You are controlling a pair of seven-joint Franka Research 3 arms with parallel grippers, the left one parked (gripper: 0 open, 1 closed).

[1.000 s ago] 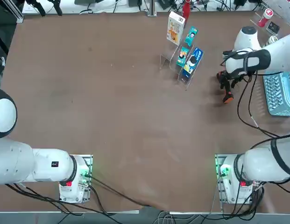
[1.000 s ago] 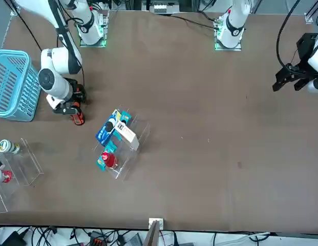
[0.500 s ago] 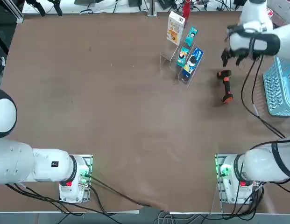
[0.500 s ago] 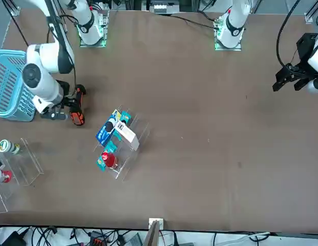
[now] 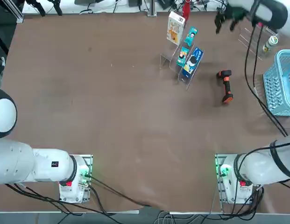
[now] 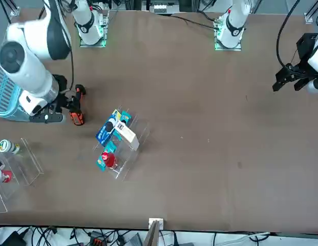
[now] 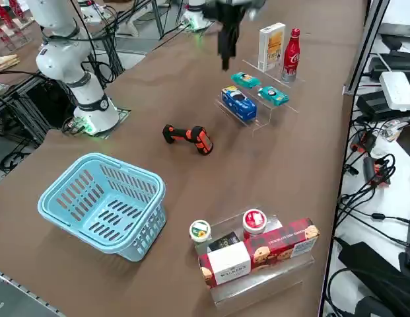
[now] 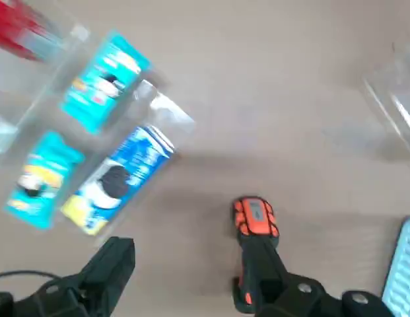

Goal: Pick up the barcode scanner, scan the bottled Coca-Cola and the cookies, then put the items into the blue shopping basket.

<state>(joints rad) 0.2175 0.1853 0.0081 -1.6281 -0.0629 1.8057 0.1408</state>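
Right tool [image 5: 224,29]: we held its fingers apart, upper right of the top view.
Black-and-orange pistol-shaped scanner [image 5: 226,86]: we saw it below that, on the worktop [image 5: 126,112].
Light-blue plastic basket [image 5: 272,88]: sat at the right edge.

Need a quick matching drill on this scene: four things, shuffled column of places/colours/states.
Things
1. Barcode scanner
2. Coca-Cola bottle
3. Shopping basket
4. Right gripper

Descriptions
A. Light blue, with slotted walls
B. Open, raised over the table
C. Black and orange-red, lying directly on the tabletop
D. Red, upright beside the tall white box

Pairs: 1-C, 2-D, 3-A, 4-B
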